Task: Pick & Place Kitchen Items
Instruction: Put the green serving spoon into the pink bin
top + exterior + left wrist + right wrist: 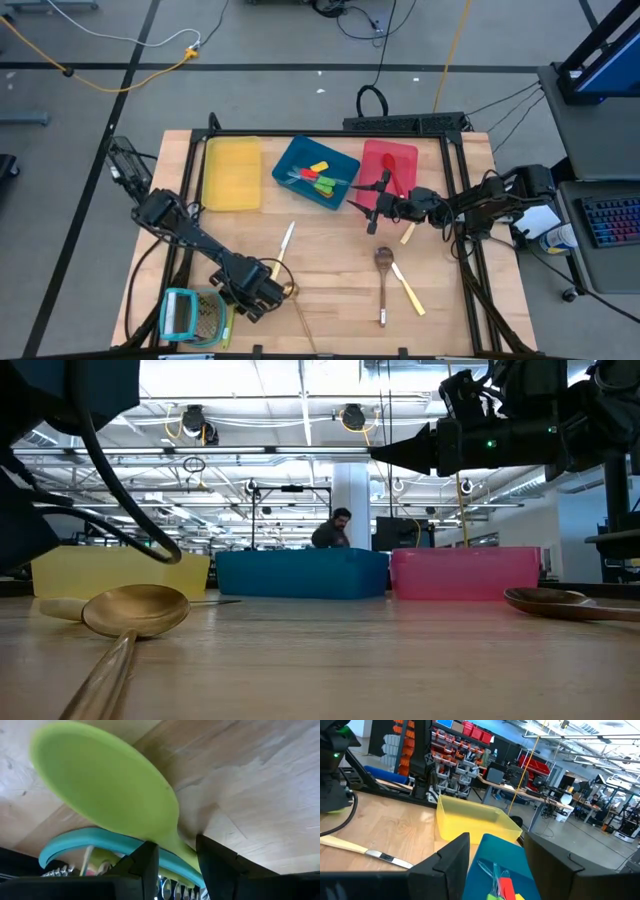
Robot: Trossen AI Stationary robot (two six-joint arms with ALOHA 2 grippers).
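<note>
I am pinching the neck of the lime-green silicone spatula (107,787) in my left jaws (176,851) beside the teal-framed grater (192,315), judging a lift toward the trays next, right jaws (496,851) spread, empty.

Overhead looks straight down; low looks level across the table (330,660); wrists look close; all but the left wrist share the trays (315,172).

Grey floor (260,40) with cables; ceiling lamps (352,417) on steel trusses; red bins (472,729) on shelving
</note>
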